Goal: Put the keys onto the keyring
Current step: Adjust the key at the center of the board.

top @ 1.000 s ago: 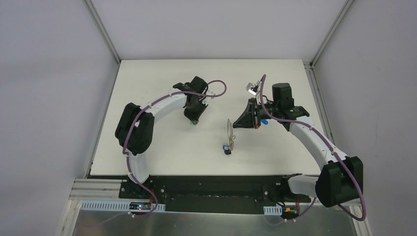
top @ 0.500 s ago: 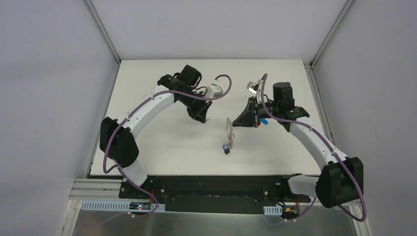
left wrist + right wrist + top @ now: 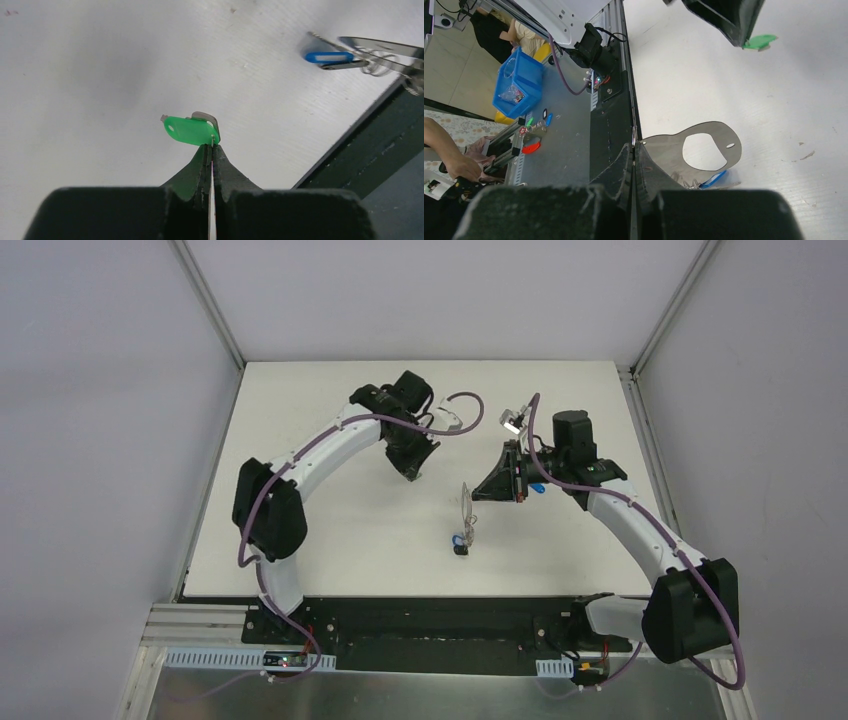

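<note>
Step in hand: bring the green key to the keyring and thread it on.

- Left tool (image 3: 211, 146): clamped shut on the green key (image 3: 190, 130). It pinches the very edge of the green plastic head, and the key sticks out past the tips. The metal blade is mostly hidden behind the head.
- Right tool (image 3: 634, 145): closed flat on one edge of the keyring (image 3: 719, 137), holding it out ahead of the tips.
- Green key, relative to the keyring: on the left arm's side and a little farther from the arm bases. It is near but apart, with bare bench (image 3: 330, 530) between.
- Blue key (image 3: 714, 179): at the keyring's lower edge, among the small linked rings (image 3: 691, 184). I cannot tell whether it is properly threaded.
- Black tag (image 3: 462, 548): below the keyring, on the side toward the bases.

Keyring appearance: thin, flat, pale grey loop with one large opening and one small hole near the rim. Seen edge-on from above, it looks stiff.

Judgement on doing it well:
- The grip on the key is shallow, so any sideways push will likely pivot the key or flick it out. Approach slowly.
- Line the hole in the key's head up with an open ring before closing the gap.
- Keep the right tool steady so the rings do not swing.
- Check the wrist views for alignment, since the parts are too small to judge in the top view.
</note>
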